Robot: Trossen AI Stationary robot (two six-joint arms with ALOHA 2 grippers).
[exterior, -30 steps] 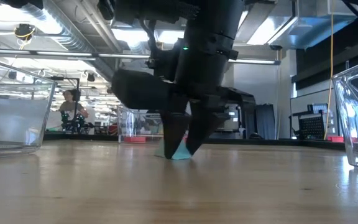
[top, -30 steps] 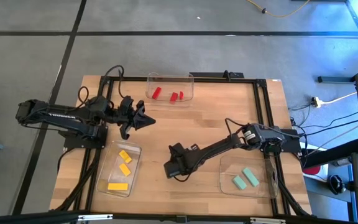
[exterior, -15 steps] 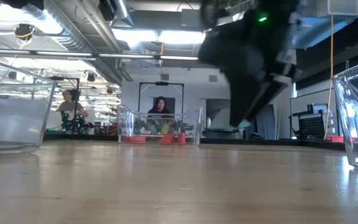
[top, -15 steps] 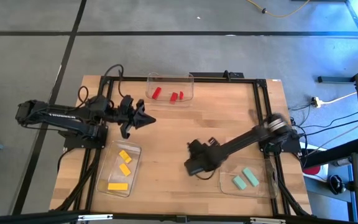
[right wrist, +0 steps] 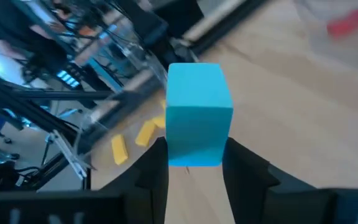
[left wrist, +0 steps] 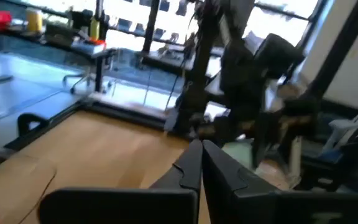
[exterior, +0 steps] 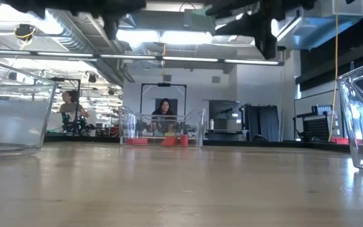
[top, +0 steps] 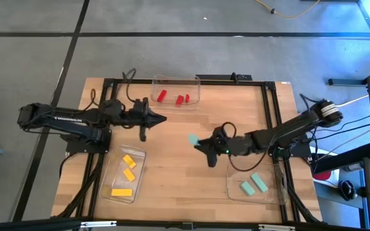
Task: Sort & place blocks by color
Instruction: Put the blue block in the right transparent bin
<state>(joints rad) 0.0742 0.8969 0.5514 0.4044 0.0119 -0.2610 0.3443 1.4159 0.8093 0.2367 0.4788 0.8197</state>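
The wooden bench (top: 172, 147) carries three clear trays and both dark arms.

The left arm reaches in from the bench's left side. Its left tool (top: 162, 119) hangs over the bench just left of the far tray, fingers drawn together to a narrow point with nothing between them; the left wrist view shows the two fingers (left wrist: 188, 165) meeting at their tips.

The right arm stretches in from the right edge toward mid-bench. Its right tool (top: 198, 141) is clamped on a teal block (top: 192, 138), held clear of the surface over the middle of the bench, left of the right-hand tray. In the right wrist view the teal block (right wrist: 194, 115) stands upright between the two fingers (right wrist: 157, 165), gripped at its lower end.

Far tray (top: 176, 79), at the bench's far edge: three red blocks (top: 162, 96) inside, one apart on the left, two close together on the right. From the low view the same tray (exterior: 162, 120) shows red pieces on its floor.

Near-left tray (top: 108, 186): three yellow blocks (top: 121, 191) inside, spread along its length.

Near-right tray (top: 233, 168): two teal blocks (top: 258, 182) lying side by side, close to each other.

In the room beyond the bench, the low view shows one seated person (exterior: 164, 113) behind the far tray and another person (exterior: 71, 104) further left.
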